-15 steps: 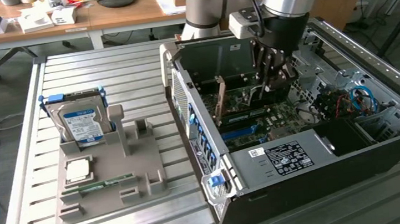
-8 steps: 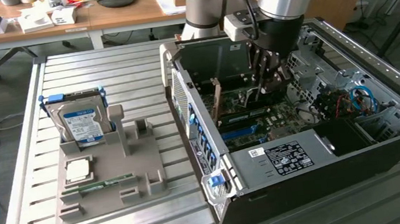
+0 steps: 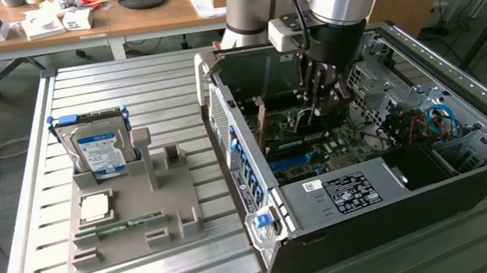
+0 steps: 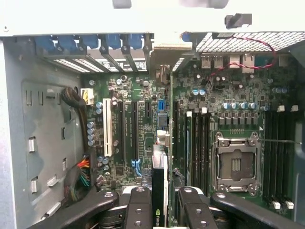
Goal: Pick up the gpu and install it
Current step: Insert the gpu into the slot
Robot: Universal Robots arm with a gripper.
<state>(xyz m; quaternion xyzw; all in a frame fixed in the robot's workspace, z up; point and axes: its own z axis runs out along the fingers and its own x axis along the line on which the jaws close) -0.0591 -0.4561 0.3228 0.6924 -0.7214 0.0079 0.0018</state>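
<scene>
While I pinch the gpu (image 4: 158, 210) on edge between my jaws, my gripper (image 4: 163, 194) hangs low inside the open case (image 3: 453, 63) above the expansion slots (image 4: 136, 129). I'd keep the card parallel to its slot and square. In the exterior view, the hard drive (image 3: 100, 148) stands at nine o'clock.

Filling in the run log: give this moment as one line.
phase: install | gripper: shut on gpu | gpu: inside case, at motherboard slots | seated: cannot tell
</scene>
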